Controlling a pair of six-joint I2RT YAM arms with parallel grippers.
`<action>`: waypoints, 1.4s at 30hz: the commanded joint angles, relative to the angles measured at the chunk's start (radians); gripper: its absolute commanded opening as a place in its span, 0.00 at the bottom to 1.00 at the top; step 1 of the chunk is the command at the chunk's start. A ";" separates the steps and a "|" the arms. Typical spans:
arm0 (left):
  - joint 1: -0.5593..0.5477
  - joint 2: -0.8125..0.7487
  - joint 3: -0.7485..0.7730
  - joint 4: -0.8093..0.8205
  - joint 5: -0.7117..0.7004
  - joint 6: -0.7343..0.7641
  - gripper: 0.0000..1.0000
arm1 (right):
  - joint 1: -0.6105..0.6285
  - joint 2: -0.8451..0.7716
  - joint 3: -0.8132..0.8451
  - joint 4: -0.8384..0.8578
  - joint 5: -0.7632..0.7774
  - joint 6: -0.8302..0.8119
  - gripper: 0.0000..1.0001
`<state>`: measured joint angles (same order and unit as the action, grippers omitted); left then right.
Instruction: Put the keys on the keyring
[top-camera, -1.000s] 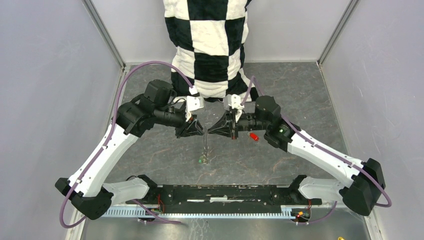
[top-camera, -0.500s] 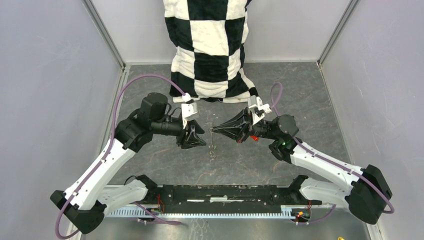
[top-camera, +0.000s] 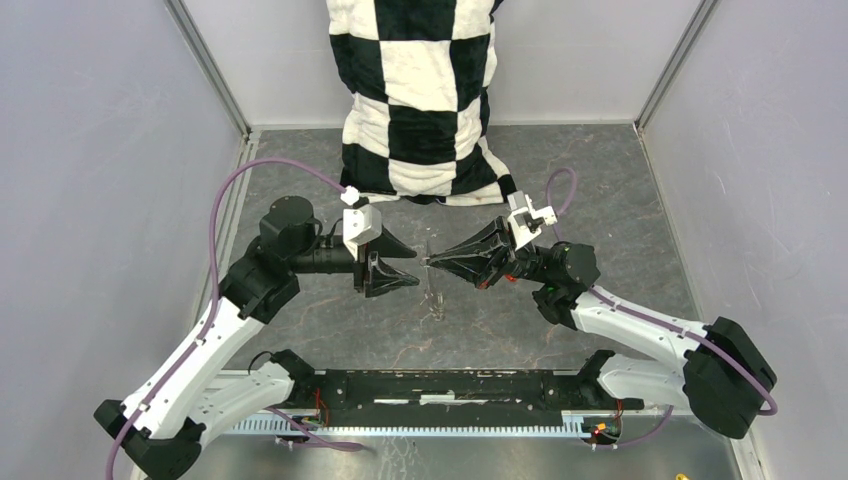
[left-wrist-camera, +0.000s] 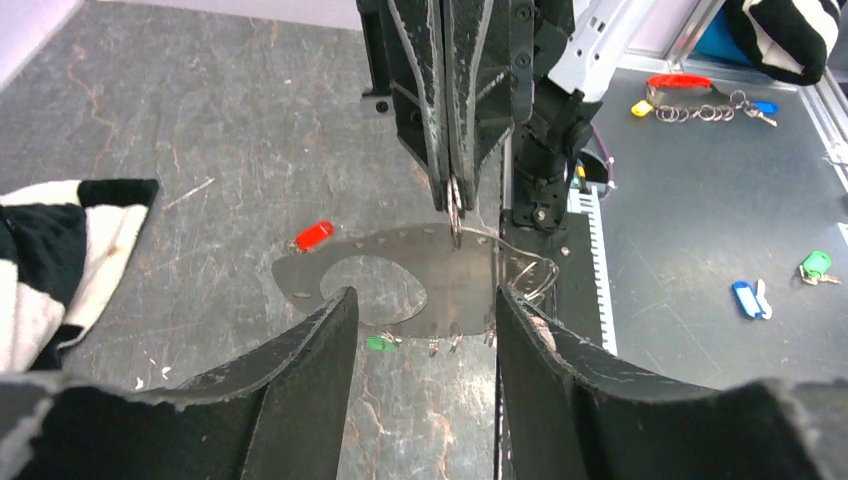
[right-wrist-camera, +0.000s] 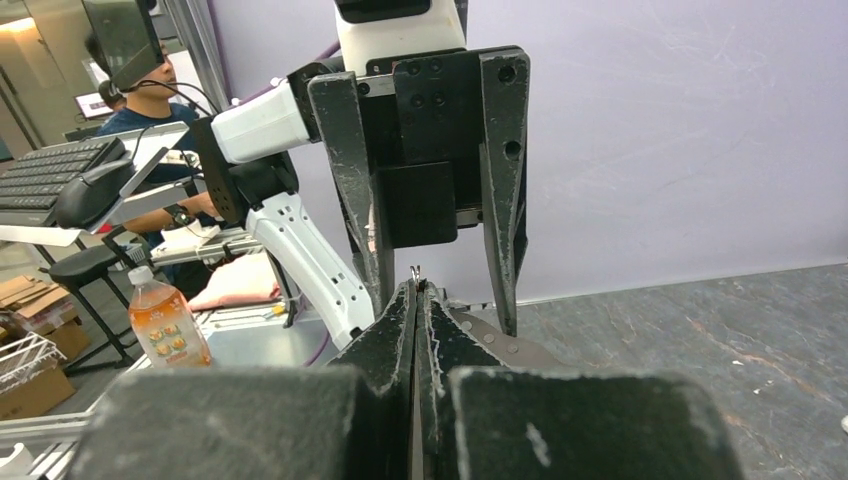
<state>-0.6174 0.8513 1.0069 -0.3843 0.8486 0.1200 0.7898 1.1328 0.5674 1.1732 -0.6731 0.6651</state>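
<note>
Count: two keys, one keyring, two grippers.

The red key (left-wrist-camera: 313, 236) lies flat on the table (top-camera: 600, 180), apart from the keyring. The green key (left-wrist-camera: 380, 343) shows at the keyring's lower edge; cannot tell whether it is threaded on.

The keyring (left-wrist-camera: 455, 275) hangs over mid-table. The right gripper (left-wrist-camera: 455, 195) pinches it at the top, fingers pressed together on the wire.

The left gripper (top-camera: 414, 268) faces the right gripper tip to tip, jaws spread, holding nothing. Both arms reach inward from the sides with forearms low.

A checkered blanket (top-camera: 420, 90) lies at the far edge, well behind both grippers. Several spare key tags (left-wrist-camera: 745, 298) lie beyond the table edge.
</note>
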 joint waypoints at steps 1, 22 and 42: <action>-0.001 0.011 -0.002 0.119 0.039 -0.067 0.58 | 0.012 0.010 0.009 0.123 0.007 0.037 0.01; -0.001 0.025 0.012 0.088 0.100 -0.020 0.05 | 0.061 -0.001 0.004 0.052 0.027 -0.026 0.00; -0.001 -0.030 0.008 0.029 -0.206 0.005 0.59 | 0.067 -0.074 -0.038 -0.067 0.108 -0.140 0.01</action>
<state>-0.6231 0.8597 1.0016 -0.3569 0.7502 0.0875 0.8494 1.1076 0.5243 1.1076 -0.6029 0.5846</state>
